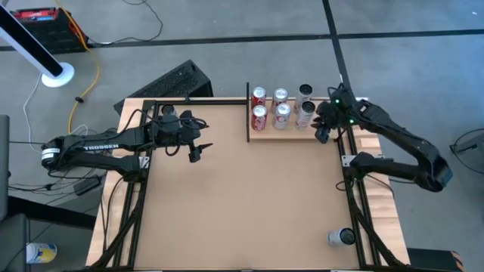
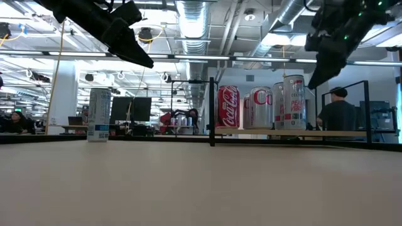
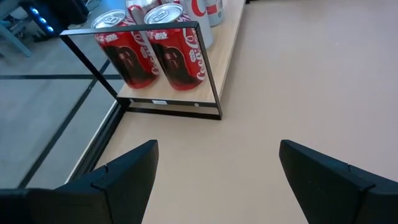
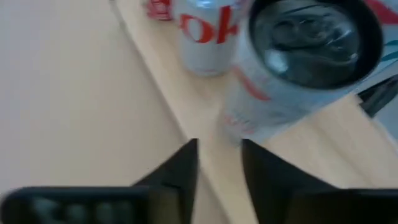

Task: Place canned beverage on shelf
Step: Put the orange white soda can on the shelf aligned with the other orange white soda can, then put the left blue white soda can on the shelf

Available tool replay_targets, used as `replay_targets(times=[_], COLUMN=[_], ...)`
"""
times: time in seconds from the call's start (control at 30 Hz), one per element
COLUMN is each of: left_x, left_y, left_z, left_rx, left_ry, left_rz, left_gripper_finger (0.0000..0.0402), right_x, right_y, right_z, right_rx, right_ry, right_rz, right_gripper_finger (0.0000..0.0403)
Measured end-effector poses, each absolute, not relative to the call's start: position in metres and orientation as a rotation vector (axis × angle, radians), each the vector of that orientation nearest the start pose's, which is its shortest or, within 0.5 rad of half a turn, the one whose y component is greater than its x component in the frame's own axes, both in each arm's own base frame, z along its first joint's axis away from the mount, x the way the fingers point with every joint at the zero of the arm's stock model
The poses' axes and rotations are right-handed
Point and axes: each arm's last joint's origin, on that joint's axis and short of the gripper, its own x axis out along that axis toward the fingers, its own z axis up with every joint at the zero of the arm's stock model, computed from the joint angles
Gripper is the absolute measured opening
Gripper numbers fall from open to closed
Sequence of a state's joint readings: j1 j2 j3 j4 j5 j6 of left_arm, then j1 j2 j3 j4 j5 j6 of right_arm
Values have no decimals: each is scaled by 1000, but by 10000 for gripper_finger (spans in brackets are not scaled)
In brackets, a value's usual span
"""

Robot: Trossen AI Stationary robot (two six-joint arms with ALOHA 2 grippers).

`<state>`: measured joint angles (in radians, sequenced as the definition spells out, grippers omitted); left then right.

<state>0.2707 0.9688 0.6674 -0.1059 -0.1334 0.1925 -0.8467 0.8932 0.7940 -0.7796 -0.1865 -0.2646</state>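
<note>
— Where was the canned beverage?
— A tall silver can (image 1: 305, 114) stood upright on the shelf (image 1: 291, 133), at the end away from the black upright bar (image 1: 248, 113). In the right wrist view its dark top (image 4: 309, 38) showed just past the fingers.
— What else stood on the plank?
— Two red cola cans (image 1: 259, 109) next to the bar, two silver cola cans (image 1: 281, 106) in the middle, and a second tall can (image 1: 305, 93) behind the first. The shelf itself lay along the table's (image 1: 242, 204) far edge, toward its far right corner.
— And the right gripper (image 1: 324, 130)?
— It hung above the shelf's right end, just beside the tall can and not touching it. Its fingers (image 4: 180, 171) stood nearly together with only a thin gap, gripping nothing.
— The left gripper (image 1: 198, 149)?
— Raised over the table's far left part, well apart from the shelf, fingers (image 3: 127, 171) spread wide and empty, pointing at the bar end.
— Anything more on the table?
— One more can (image 1: 340, 237) near the near right corner. Off the table, a bulky black box stood on the floor.
</note>
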Motion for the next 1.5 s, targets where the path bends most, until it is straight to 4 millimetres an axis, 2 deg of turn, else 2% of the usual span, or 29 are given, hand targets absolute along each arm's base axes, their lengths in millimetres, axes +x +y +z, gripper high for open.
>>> replay_targets(times=[0.17,0.2,0.4,0.53,0.7,0.87,0.93,1.1,1.17,1.33,1.5], left_x=[202,202,202,202,202,202,201,190,181,154,134], left_y=[60,60,60,60,60,60,62,74,84,117,140], left_z=[267,267,267,266,266,266,267,284,286,282,282], left_rx=[157,157,160,163,163,188,189,132,66,-156,-207], left_ry=[445,446,451,459,459,464,471,529,588,648,660], left_rz=[358,358,357,355,355,362,430,814,918,1104,1174], left_gripper_finger=[320,320,320,320,320,320,320,320,320,320,320], right_x=[121,121,121,121,120,129,135,150,155,163,165], right_y=[-135,-137,-145,-145,-138,-124,-117,-99,-93,-83,-77], right_z=[260,259,255,254,256,271,278,284,285,287,286], right_rx=[160,164,190,202,229,340,362,330,302,253,223], right_ry=[857,860,868,877,911,840,807,800,800,784,794], right_rz=[-544,-548,-572,-571,-537,-416,-353,-238,-197,-135,-97], right_gripper_finger=[26,17,37,23,15,41,44,35,29,21,32])
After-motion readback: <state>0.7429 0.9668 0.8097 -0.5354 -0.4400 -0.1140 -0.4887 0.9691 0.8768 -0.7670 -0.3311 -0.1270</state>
